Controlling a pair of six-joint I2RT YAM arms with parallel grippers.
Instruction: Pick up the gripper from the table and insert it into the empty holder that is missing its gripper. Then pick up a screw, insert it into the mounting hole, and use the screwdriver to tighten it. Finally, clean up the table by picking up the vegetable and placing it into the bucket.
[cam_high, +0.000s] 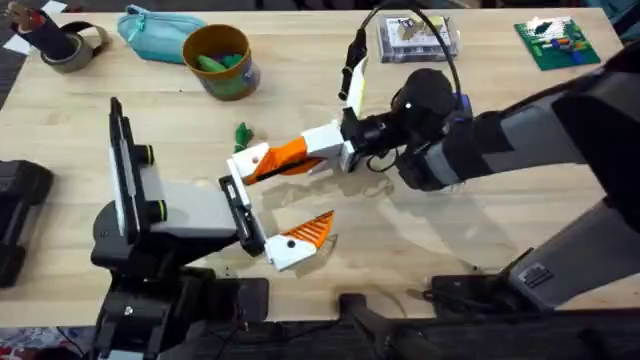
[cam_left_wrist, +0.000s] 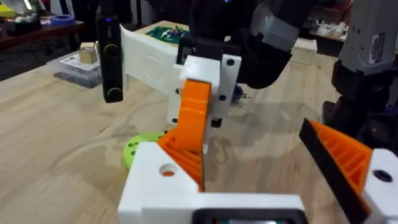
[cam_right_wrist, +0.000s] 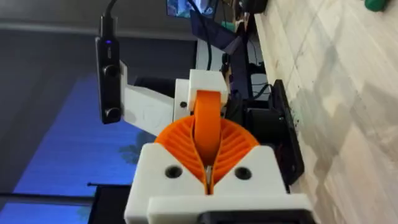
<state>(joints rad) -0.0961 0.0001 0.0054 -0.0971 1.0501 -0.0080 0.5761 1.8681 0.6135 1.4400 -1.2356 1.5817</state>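
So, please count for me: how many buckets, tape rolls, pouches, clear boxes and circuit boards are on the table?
bucket: 1
tape roll: 1
teal pouch: 1
clear box: 1
green circuit board: 1
Total: 5

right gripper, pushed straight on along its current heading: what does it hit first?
Likely the holder on the left arm's rail: the right gripper, shut on the gripper, points at it, the tip seemingly there. Depth unclear.
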